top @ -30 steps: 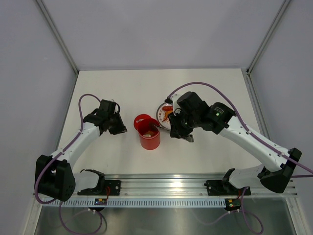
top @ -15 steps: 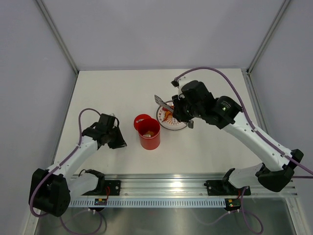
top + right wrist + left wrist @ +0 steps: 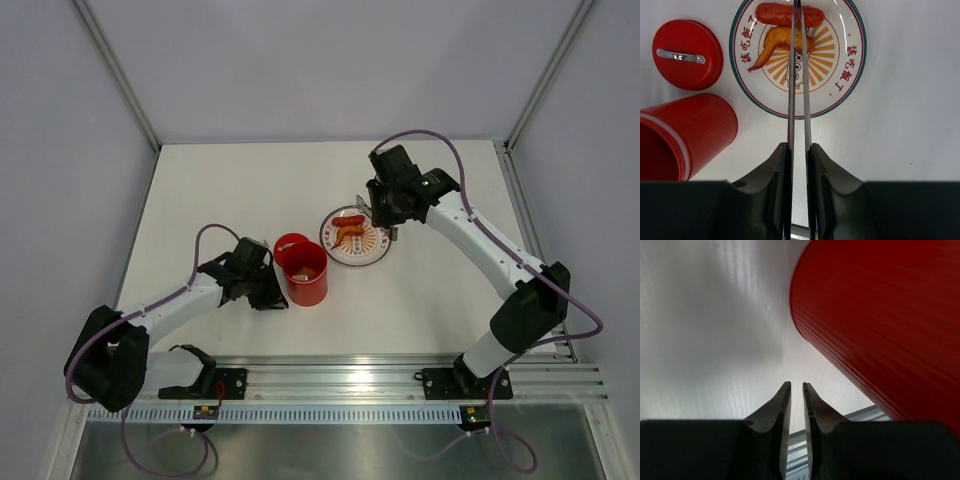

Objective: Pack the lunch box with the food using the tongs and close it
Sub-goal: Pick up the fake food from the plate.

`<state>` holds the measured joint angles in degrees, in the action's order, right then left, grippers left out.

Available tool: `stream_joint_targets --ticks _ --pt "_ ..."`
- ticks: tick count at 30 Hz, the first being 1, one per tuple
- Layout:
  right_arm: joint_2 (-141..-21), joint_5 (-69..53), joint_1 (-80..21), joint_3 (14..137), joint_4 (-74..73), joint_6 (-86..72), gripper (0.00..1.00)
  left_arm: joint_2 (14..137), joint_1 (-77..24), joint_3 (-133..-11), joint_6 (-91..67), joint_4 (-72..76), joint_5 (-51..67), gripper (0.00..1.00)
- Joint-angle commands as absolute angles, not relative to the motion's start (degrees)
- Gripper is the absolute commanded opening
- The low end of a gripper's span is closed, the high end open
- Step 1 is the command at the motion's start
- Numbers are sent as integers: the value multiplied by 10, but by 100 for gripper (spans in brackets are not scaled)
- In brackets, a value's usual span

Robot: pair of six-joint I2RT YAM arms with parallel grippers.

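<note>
The red lunch box (image 3: 308,288) stands open on the table, with pale and orange food (image 3: 305,270) inside. Its flat red lid (image 3: 690,70) lies just behind it. On the patterned plate (image 3: 757,90) lie a red sausage (image 3: 775,14) and an orange fried piece (image 3: 775,42). My right gripper (image 3: 799,145) is shut on the grey tongs (image 3: 792,90), whose nearly closed tips hang over the sausage. In the top view this gripper (image 3: 383,222) is at the plate's far right edge. My left gripper (image 3: 795,384) is low beside the box's left wall (image 3: 880,330), barely open, with nothing between its fingers.
Grey walls and slanted frame posts (image 3: 120,75) enclose the white table. A metal rail (image 3: 340,380) with the arm bases runs along the near edge. Purple cables loop over both arms.
My right arm swung back and to the right, carrying the tongs from over the lunch box to the plate. My left gripper moved down and right, up to the box's left side.
</note>
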<state>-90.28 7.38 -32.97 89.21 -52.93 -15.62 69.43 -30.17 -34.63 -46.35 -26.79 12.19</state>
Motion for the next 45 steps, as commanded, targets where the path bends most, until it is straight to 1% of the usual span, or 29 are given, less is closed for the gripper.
stream_joint_targets --ticks 1,8,14,22,26,30,36,41,45 --pt "-938 51 -322 916 -496 -152 0 729 -328 -370 -490 -212 149 17" --pt "-1012 47 -312 948 -483 -146 0 765 -331 -419 -474 -218 133 17" --pt "-1043 46 -309 955 -483 -144 0 771 -330 -445 -454 -238 120 17" --pt "-1034 47 -309 932 -488 -147 0 769 -331 -453 -446 -251 108 17" --pt "-1019 47 -309 908 -491 -159 0 756 -331 -461 -436 -275 84 17" --pt "-1012 74 -308 887 -492 -164 0 743 -330 -469 -426 -294 69 17" --pt "-1020 76 -309 882 -495 -162 0 737 -329 -480 -413 -320 42 17" --pt "-986 62 -309 865 -504 -171 0 734 -327 -487 -412 -325 34 17" --pt "-948 25 -312 837 -502 -180 0 735 -326 -494 -406 -331 28 17"
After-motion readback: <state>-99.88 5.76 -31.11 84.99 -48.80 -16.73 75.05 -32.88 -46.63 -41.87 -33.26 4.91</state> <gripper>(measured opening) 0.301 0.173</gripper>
